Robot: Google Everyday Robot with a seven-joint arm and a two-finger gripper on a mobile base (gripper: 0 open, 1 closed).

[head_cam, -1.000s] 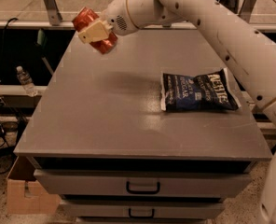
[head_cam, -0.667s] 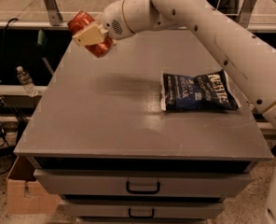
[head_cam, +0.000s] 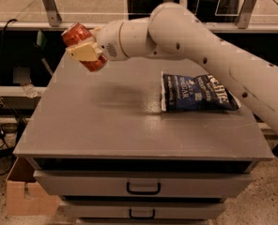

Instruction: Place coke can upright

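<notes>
The red coke can (head_cam: 78,34) is held tilted in the air above the far left corner of the grey table (head_cam: 106,121). My gripper (head_cam: 85,49) is shut on the can, with a cream finger pad (head_cam: 86,51) across its middle. The can's silver top end points up and to the left. The white arm (head_cam: 200,46) reaches in from the right side of the view.
A dark blue chip bag (head_cam: 197,93) lies flat on the right half of the table. Drawers with handles (head_cam: 143,188) sit under the tabletop. A cardboard box (head_cam: 24,196) stands on the floor at the left. A water bottle (head_cam: 30,92) lies left of the table.
The gripper with the can has moved a little to the left and slightly down, out toward the table's far left corner. The chip bag has not moved.
</notes>
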